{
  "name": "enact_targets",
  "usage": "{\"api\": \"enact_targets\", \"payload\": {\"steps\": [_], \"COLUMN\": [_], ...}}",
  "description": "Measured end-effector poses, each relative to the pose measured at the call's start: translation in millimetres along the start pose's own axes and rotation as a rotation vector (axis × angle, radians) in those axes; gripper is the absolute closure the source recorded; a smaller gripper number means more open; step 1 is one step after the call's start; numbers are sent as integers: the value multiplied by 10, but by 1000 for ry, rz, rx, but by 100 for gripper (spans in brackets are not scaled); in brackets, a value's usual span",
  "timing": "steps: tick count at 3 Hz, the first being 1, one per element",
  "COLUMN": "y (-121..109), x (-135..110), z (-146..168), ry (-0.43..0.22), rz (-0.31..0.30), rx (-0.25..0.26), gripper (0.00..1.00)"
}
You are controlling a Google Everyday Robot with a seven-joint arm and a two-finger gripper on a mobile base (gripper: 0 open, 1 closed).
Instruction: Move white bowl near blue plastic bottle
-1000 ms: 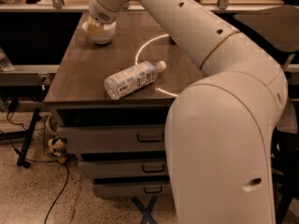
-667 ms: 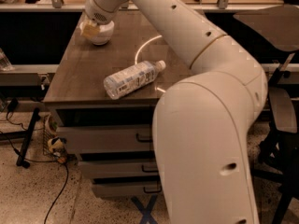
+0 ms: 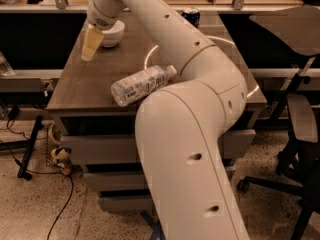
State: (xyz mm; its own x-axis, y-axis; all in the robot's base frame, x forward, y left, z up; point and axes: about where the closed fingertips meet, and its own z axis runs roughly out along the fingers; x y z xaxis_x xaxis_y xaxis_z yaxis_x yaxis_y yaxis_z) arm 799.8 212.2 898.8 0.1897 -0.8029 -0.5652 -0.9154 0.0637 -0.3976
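Since 1 s ago: gripper point(image 3: 89, 44) has come off the top of the white bowl point(image 3: 115, 34). It now hangs at the bowl's left edge, tip slanting down-left toward the tabletop. Arm point(image 3: 172, 36) elbow + upper link have swung to the left and now fill the lower centre of view. Bowl and bottle are in approx the same spots as before.

Gripper: over far-left part of table point(image 3: 75, 91). Pale yellow tip overlaps the bowl's left rim in view; contact w/ bowl can't be judged. Open vs closed: can't tell from this angle.

White bowl: upright, far-left area of tabletop, just behind and right of the gripper tip.

Blue plastic bottle point(image 3: 142, 84): clear, ribbed, lying on its side mid-table near the front edge. White cap points right toward the arm, base toward front-left. Well apart from the bowl.

Dark blue can point(image 3: 190, 17): upright at far edge of table, right of the bowl, close beside the arm in view.

Other: drawers point(image 3: 100, 146) under the tabletop; black office chair point(image 3: 300, 124) at right.
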Motion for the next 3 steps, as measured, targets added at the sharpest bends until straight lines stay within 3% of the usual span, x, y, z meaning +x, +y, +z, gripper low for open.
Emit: {"api": "enact_targets", "payload": {"steps": [1, 2, 3], "y": [-49, -76, -130], "x": [96, 243, 385], "z": [131, 226, 221], "ry": [25, 56, 85], "rz": [31, 69, 99], "rx": [-8, -16, -8], "gripper": [0, 18, 49]}}
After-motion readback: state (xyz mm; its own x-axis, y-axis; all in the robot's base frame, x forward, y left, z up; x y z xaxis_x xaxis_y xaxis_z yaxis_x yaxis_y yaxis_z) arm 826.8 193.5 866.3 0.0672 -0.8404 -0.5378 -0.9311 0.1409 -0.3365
